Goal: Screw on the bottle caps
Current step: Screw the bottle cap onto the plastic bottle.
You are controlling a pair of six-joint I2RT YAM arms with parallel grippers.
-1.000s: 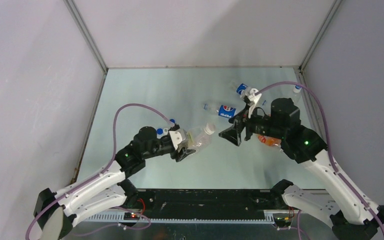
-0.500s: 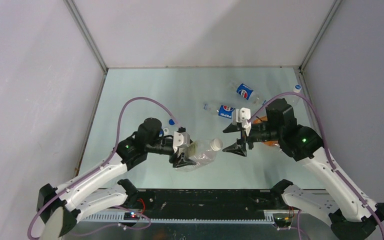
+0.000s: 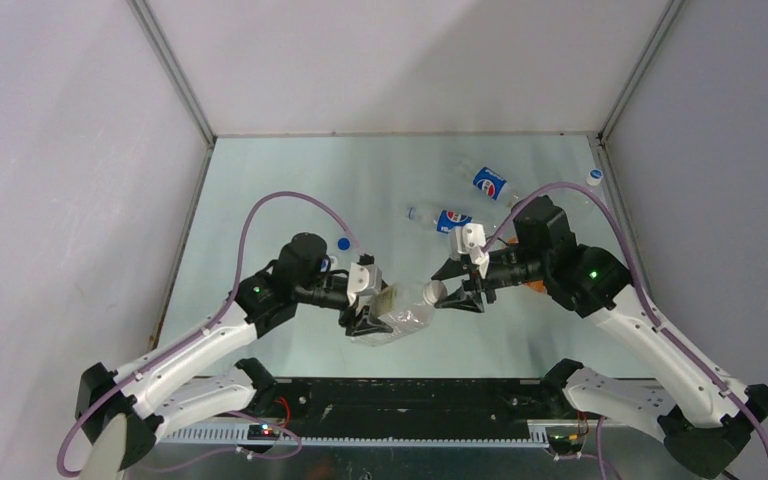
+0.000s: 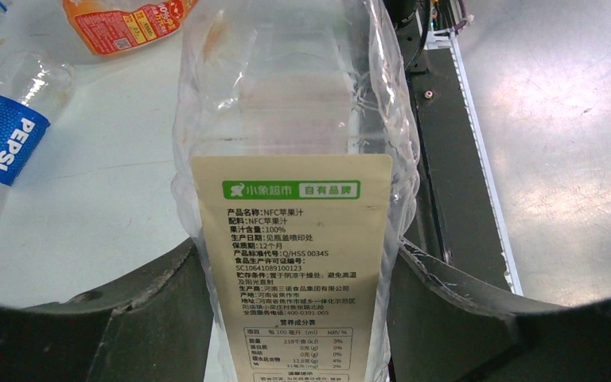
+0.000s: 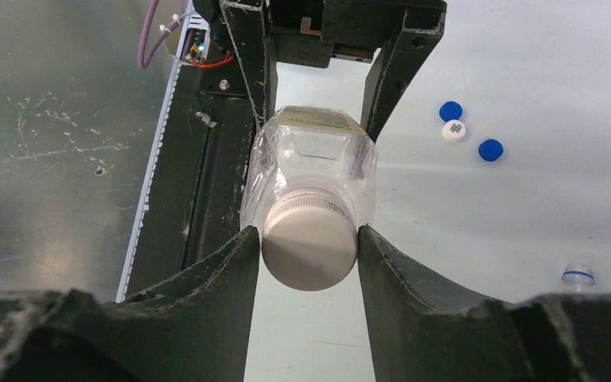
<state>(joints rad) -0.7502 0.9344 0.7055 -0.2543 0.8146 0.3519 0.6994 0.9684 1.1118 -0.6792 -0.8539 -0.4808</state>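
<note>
Two arms met over the near middle of the table (image 3: 290, 190). The left gripper (image 3: 372, 306) was clamped across the body of a clear juice bottle (image 4: 286, 103), one finger on each side of its beige label, with the bottle roughly level and its neck pointed toward the right arm. The right gripper (image 5: 309, 239) pinched the white cap (image 5: 309, 267) seated on that neck, its two fingers pressed against opposite sides of the cap's rim. Three loose caps (image 5: 453, 130) lay close together on the table near the left arm's wrist, a white one between two blue ones. A Pepsi bottle (image 3: 452, 221) lay on its side just beyond the right gripper, and a second Pepsi bottle (image 3: 490, 183) lay farther back toward the right wall. An orange bottle (image 4: 127, 20) lay on the table, largely hidden beneath the right arm in the top view.
</note>
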